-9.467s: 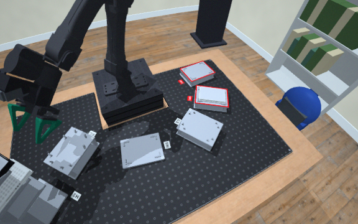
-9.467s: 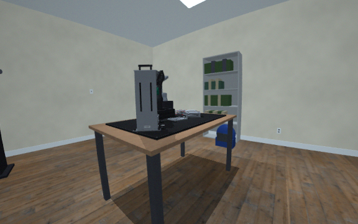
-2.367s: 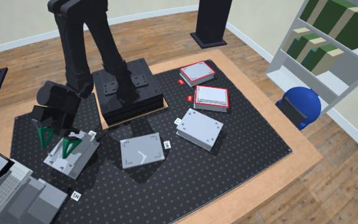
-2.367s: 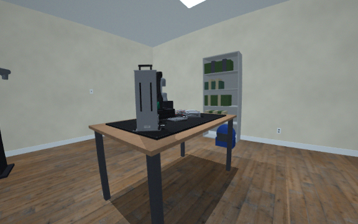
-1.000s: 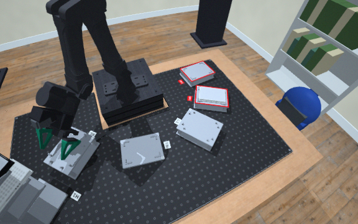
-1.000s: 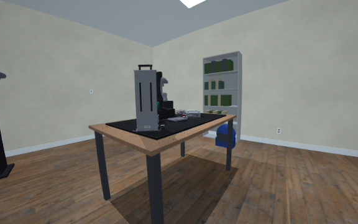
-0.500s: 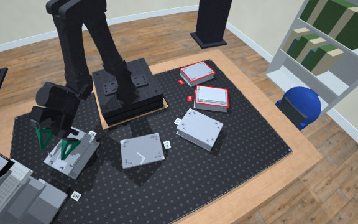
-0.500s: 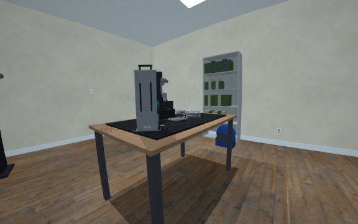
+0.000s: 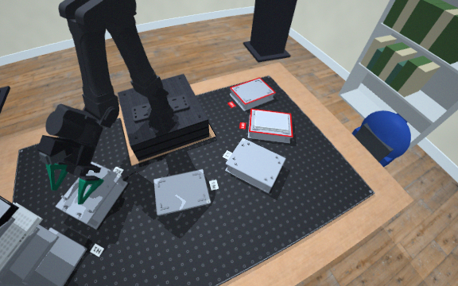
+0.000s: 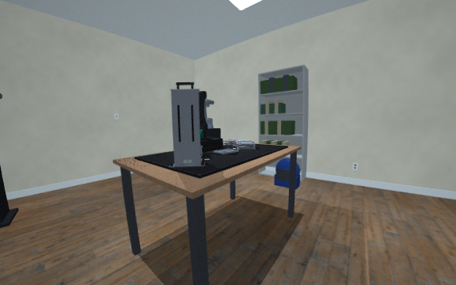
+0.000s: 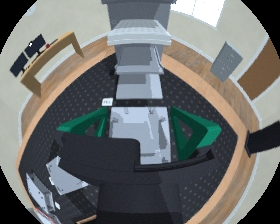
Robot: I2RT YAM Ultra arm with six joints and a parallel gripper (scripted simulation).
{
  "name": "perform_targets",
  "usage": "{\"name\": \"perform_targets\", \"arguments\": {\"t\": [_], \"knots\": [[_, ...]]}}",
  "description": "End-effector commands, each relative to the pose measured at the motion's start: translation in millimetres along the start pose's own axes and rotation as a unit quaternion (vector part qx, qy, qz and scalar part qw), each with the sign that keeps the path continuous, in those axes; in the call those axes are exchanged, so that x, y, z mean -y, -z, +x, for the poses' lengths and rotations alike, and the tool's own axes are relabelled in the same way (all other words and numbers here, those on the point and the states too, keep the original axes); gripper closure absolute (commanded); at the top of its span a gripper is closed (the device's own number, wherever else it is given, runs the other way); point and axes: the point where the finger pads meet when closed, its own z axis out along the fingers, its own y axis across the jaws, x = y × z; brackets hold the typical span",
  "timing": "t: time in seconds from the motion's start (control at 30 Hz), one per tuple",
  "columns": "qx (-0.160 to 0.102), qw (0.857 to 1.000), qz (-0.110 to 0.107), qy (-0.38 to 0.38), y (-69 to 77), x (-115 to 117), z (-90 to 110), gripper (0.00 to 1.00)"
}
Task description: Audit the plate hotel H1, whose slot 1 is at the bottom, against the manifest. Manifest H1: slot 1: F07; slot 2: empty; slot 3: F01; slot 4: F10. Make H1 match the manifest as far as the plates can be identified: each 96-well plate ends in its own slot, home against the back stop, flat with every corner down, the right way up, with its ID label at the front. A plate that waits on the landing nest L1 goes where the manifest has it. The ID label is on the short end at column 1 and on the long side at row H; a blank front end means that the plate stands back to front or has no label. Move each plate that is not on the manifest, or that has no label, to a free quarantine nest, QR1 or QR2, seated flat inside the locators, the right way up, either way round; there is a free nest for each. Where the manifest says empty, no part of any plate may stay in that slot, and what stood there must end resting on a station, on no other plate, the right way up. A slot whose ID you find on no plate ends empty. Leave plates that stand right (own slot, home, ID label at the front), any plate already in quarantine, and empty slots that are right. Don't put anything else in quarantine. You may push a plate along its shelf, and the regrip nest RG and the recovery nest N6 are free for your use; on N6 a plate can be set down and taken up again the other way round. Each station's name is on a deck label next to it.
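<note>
My gripper [image 9: 71, 183] is open, and its green fingers hang just above a grey nest [image 9: 91, 195] at the front left of the mat. In the wrist view the fingers straddle the nest's flat grey top [image 11: 140, 137], and nothing is held between them. The plate hotel H1 [image 9: 14, 242] stands at the bottom left corner, with its deck label [image 9: 97, 249] beside it. A white plate with wells [image 9: 6, 238] shows in it from above. In the exterior view the hotel [image 10: 186, 127] is a tall grey tower that hides its slots. A red-edged nest [image 9: 270, 124] holds a white plate. The other red-edged nest [image 9: 251, 92] is bare.
A flat grey nest [image 9: 181, 191] lies mid-mat. A raised grey block nest [image 9: 255, 164] stands to its right. The arm's black base [image 9: 161, 115] sits behind them. A bookshelf [image 9: 420, 52] and a blue object [image 9: 386, 135] stand off the table to the right.
</note>
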Motion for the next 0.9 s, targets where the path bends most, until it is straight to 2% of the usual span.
{"name": "perform_targets", "arguments": {"t": [0.0,0.87], "knots": [[0.011,1.0,0.001,0.001,-0.1,1,-7,0.0],[0.011,1.0,0.001,0.001,28.6,1,7,0.0]]}}
